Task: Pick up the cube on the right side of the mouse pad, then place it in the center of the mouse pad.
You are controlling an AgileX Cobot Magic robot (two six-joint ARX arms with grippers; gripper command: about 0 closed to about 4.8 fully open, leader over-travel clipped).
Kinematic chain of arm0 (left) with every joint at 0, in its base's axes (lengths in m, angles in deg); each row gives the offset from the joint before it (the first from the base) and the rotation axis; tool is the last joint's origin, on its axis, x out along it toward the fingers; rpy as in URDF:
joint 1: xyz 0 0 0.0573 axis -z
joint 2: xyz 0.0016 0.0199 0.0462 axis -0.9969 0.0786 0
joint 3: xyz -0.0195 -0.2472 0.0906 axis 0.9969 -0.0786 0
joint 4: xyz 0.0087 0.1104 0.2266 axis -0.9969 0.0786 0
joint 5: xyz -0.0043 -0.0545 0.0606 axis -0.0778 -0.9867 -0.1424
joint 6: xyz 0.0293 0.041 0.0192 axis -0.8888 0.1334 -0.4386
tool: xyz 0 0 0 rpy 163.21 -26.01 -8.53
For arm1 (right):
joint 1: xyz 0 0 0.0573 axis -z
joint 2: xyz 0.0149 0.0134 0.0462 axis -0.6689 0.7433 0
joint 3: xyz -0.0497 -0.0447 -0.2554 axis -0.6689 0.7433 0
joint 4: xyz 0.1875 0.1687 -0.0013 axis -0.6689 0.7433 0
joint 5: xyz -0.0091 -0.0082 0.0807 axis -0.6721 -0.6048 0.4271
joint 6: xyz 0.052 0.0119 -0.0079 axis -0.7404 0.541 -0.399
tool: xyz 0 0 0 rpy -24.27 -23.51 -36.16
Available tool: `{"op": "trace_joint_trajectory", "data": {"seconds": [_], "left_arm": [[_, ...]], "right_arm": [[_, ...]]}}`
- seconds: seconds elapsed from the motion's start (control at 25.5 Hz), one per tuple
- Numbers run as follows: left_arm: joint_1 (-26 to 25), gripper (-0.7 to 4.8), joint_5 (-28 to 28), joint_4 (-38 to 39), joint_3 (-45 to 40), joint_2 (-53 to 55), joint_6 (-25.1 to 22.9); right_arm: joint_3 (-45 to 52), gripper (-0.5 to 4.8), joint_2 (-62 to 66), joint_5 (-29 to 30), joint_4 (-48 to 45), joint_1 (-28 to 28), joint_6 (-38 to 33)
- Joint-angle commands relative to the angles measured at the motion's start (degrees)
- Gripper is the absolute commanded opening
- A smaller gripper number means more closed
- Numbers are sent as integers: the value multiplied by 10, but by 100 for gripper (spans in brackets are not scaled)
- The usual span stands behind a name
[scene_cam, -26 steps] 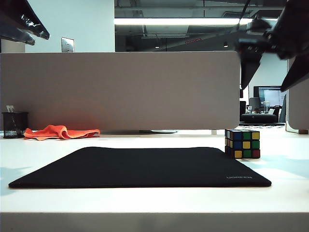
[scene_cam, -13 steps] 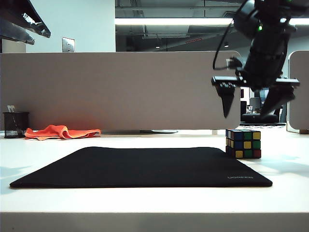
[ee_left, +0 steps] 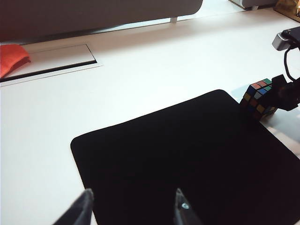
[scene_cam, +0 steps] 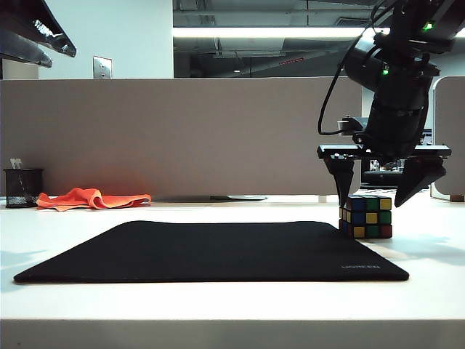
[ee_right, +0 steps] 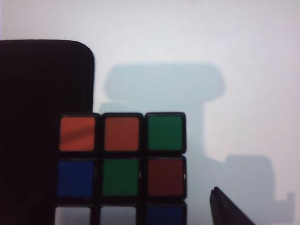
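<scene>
The cube (scene_cam: 365,216) stands on the white table against the right edge of the black mouse pad (scene_cam: 218,251). My right gripper (scene_cam: 372,206) is open, pointing down, its two fingers either side of the cube's upper part with gaps showing. In the right wrist view the cube (ee_right: 122,159) fills the space before the jaws, with one dark fingertip (ee_right: 225,211) beside it and the mouse pad (ee_right: 42,79) on the other side. My left gripper (ee_left: 132,194) hangs open high over the mouse pad (ee_left: 187,154), holding nothing; from there the cube (ee_left: 258,97) shows at the pad's far corner.
An orange cloth (scene_cam: 91,198) and a black mesh pen cup (scene_cam: 22,187) lie at the back left. A grey partition (scene_cam: 182,134) closes the back of the table. A cable slot (ee_left: 47,63) runs along the table's rear. The table's front edge is close below the pad.
My right gripper has come down from the upper right, still open, until its fingers stand either side of the cube. The cube and the left arm have not moved.
</scene>
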Motion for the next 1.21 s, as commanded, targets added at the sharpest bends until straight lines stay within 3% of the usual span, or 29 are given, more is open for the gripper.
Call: {"op": "trace_joint_trajectory", "data": {"seconds": [0.04,0.16,0.39,0.63,0.78,0.86,1.21], "left_arm": [[0,219,-2,-3,3,-1,3],[0,218,-2,-3,3,-1,3],[0,218,-2,-3,3,-1,3],[0,218,-2,-3,3,-1,3],[0,218,-2,-3,3,-1,3],[0,218,-2,-3,3,-1,3],[0,218,-2,-3,3,-1,3]], "right_arm": [[-3,389,-2,-1,-2,-1,1],[-3,305,-2,0,-2,-1,2],[-4,300,-10,-1,0,0,2],[-7,287,-94,0,9,0,2],[-7,269,-163,64,-15,-9,2],[-9,269,-186,87,-36,-24,2],[-49,274,-145,82,-61,-147,2]]}}
